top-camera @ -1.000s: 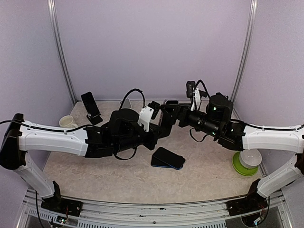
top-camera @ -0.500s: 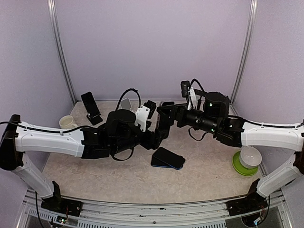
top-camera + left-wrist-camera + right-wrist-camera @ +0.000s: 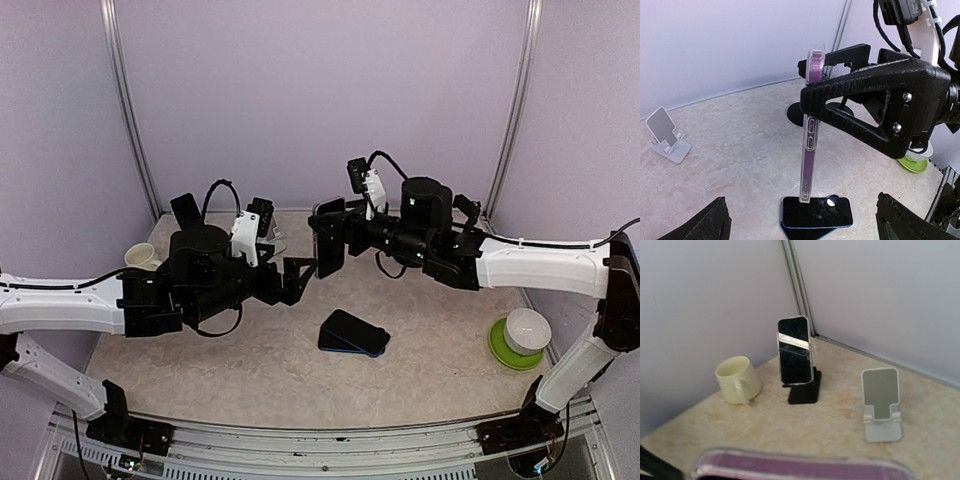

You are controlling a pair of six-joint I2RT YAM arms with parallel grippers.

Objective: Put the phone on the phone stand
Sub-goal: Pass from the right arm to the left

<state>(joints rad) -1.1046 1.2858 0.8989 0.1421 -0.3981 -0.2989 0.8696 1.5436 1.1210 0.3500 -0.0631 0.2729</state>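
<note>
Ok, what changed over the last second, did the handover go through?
The left hand opened, let go of the purple phone and pulled back to the left. The right hand now holds that phone alone, upright, and has shifted it a little to the left. The dark phone lying flat, the cup and the bowl stayed put.
</note>
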